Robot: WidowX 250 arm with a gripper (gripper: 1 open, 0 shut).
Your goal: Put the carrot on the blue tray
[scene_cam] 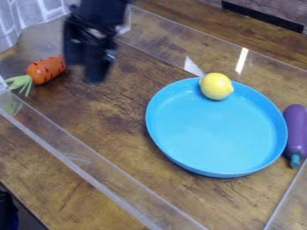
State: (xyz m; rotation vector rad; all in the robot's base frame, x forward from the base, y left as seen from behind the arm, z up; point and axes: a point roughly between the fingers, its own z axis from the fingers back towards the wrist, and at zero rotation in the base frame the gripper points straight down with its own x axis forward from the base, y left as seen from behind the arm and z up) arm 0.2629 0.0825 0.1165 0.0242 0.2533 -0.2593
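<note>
The carrot (47, 69) lies on the wooden table at the far left, orange with dark grooves, its pale green top (20, 84) pointing left. My gripper (86, 61) hangs just right of it, blurred, its two dark fingers spread apart and open with nothing between them. The blue tray (228, 144) is a wide round dish at the right, well away from the carrot.
A yellow round fruit (216, 85) sits inside the tray near its far rim. A purple eggplant (295, 131) lies right of the tray. Clear plastic walls (84, 171) fence the table along the front and left.
</note>
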